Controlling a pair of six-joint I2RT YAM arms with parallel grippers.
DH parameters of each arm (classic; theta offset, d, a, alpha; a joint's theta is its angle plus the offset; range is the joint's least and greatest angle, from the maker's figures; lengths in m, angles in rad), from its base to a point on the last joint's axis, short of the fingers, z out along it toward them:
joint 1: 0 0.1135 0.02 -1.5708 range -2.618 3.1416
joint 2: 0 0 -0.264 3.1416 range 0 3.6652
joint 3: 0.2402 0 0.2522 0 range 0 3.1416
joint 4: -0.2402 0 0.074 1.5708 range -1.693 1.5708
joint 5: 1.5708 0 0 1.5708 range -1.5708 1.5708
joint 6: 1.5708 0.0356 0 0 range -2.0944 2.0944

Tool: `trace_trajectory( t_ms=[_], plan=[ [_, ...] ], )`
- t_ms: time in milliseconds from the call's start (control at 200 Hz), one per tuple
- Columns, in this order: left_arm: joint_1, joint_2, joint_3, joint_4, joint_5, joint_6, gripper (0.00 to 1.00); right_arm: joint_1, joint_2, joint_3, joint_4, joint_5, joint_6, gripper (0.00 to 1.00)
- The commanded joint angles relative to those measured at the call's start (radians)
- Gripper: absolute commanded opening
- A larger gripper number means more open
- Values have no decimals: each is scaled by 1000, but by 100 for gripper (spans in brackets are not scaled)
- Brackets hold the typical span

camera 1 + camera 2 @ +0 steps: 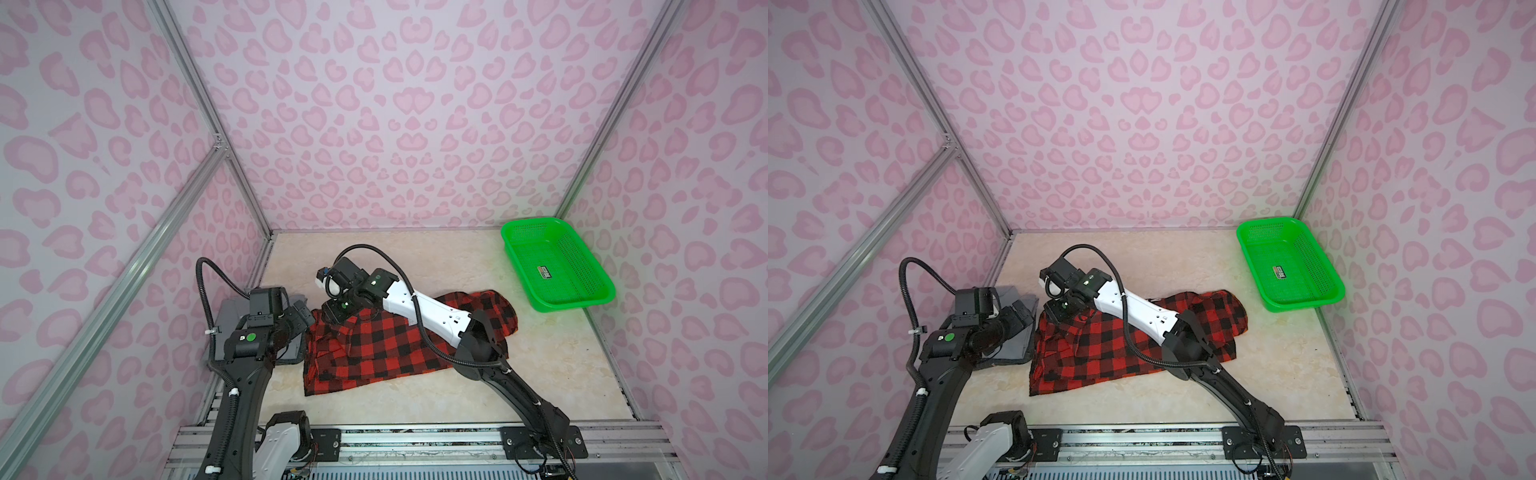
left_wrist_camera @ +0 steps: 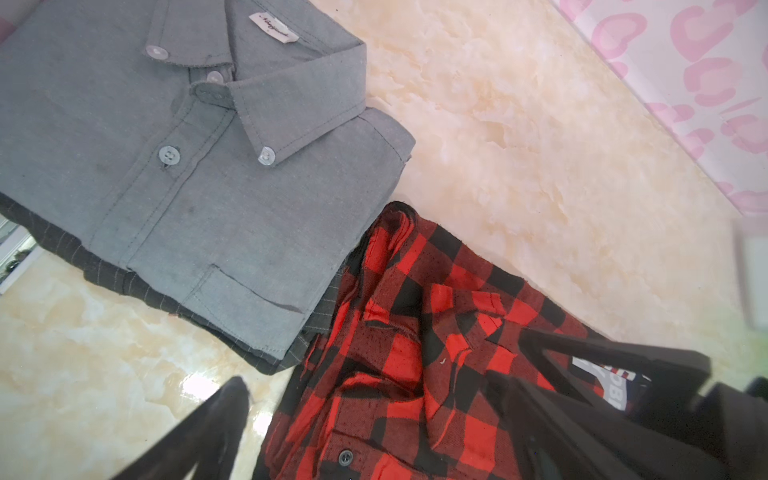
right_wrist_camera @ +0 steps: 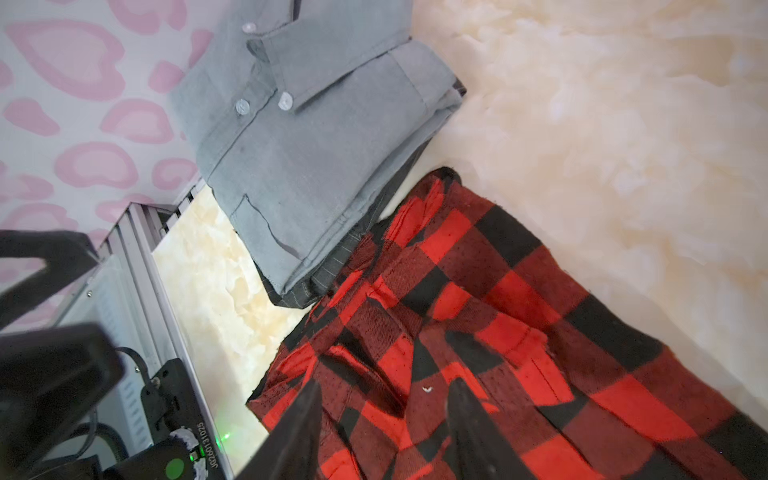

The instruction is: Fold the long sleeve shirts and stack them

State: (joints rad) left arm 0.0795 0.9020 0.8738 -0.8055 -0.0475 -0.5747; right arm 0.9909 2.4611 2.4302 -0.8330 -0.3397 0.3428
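Observation:
The red-and-black checked shirt (image 1: 374,345) (image 1: 1100,353) lies rumpled and partly folded in the middle of the table. The grey shirt (image 2: 187,166) (image 3: 299,158) lies folded with its collar and buttons up, just left of it; in both top views my left arm covers most of it (image 1: 1013,345). My left gripper (image 1: 301,309) (image 2: 374,415) hangs open over the checked shirt's left edge, holding nothing. My right gripper (image 1: 338,311) (image 3: 384,415) points down at the checked shirt's far left part. Its fingers stand apart well above the cloth, with nothing pinched.
A dark pinstriped cloth (image 2: 104,270) sticks out from under the grey shirt. A green perforated basket (image 1: 552,305) (image 1: 1304,306) stands at the back right by the wall. Pink patterned walls close three sides. A metal rail (image 1: 415,440) runs along the front edge.

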Motion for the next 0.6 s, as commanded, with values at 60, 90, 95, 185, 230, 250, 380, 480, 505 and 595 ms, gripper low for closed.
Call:
trace_trajectory(
  t_ms=[60, 90, 95, 185, 230, 250, 380, 480, 505, 595],
  plan=[
    [2, -14, -10, 27, 3, 13, 98, -52, -124, -291, 140, 62, 99, 41],
    [1, -17, -11, 28, 4, 13, 98, -62, -134, -331, 163, 54, 114, 38],
    [1, -16, -11, 28, 4, 13, 98, -64, -134, -337, 166, 53, 116, 38],
    [1, -15, -12, 28, 7, 13, 98, -81, -122, -385, 188, 48, 137, 32],
    [2, -15, -12, 28, 7, 13, 98, -81, -105, -383, 183, 71, 139, 31],
    [1, -14, -12, 28, 8, 14, 98, -80, -97, -380, 183, 82, 137, 30],
    [1, -11, -12, 28, 9, 15, 98, -80, -38, -330, 167, 143, 139, 25],
    [0, -11, -13, 30, 15, 16, 98, -81, 14, -274, 128, 207, 147, 22],
    [1, -12, -13, 30, 15, 16, 98, -84, 30, -258, 117, 217, 152, 21],
    [1, -11, -13, 29, 18, 16, 98, -82, 78, -190, 66, 265, 167, 19]
  ],
)
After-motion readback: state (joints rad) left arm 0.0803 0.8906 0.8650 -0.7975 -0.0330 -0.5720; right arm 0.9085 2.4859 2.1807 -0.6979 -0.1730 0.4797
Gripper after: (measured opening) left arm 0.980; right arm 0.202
